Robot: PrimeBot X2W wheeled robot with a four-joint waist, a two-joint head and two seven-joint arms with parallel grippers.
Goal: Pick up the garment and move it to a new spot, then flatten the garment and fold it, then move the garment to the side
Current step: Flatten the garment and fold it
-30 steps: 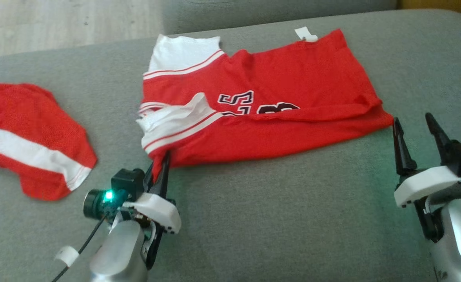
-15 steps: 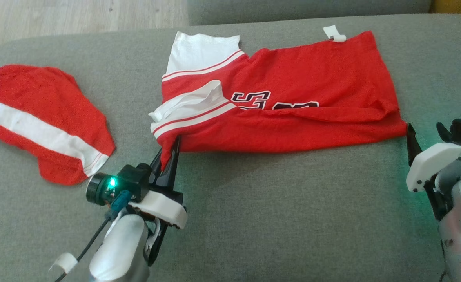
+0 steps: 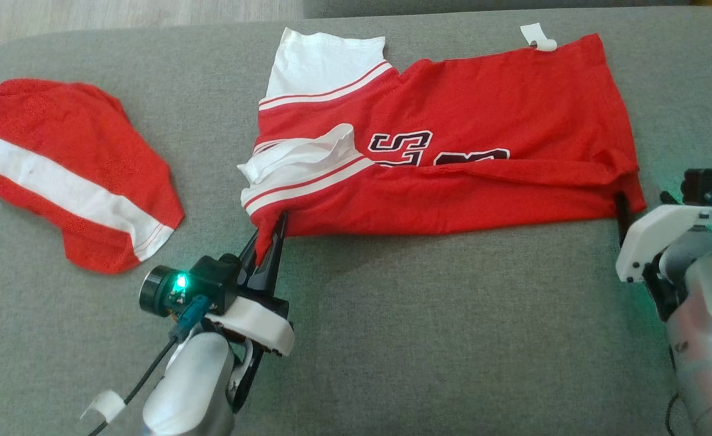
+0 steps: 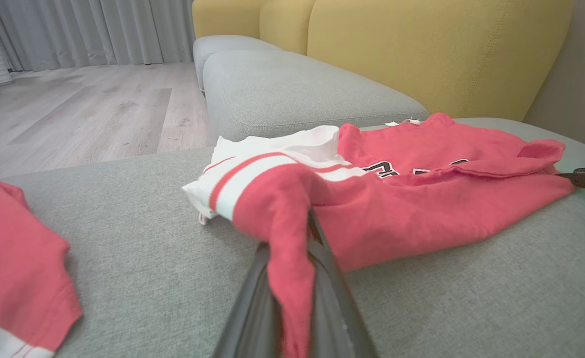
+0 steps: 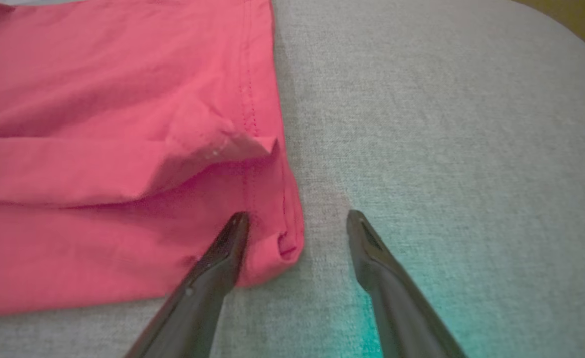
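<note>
The garment (image 3: pixel 453 163), a red jersey with white striped sleeves and black numerals, lies spread and partly folded on the grey cushion (image 3: pixel 422 339). My left gripper (image 3: pixel 271 233) is shut on its near left corner, and in the left wrist view red cloth (image 4: pixel 292 238) drapes over the closed gripper (image 4: pixel 297 278). My right gripper (image 3: pixel 642 200) is open at the near right corner. In the right wrist view the gripper (image 5: pixel 297 221) straddles that corner of the garment (image 5: pixel 123 149): one finger (image 5: pixel 223 258) lies over the cloth, the other finger (image 5: pixel 372 258) over bare cushion.
A second red cloth with a white band (image 3: pixel 59 175) lies on the cushion to the left. Behind stand another grey cushion (image 4: pixel 292 84) and a yellow sofa back (image 4: pixel 422 49). Wooden floor (image 4: pixel 73 109) lies beyond the cushion's far edge.
The head camera has shifted. My right gripper has come down onto the garment's near right corner, still open. The left gripper keeps its grip on the left corner.
</note>
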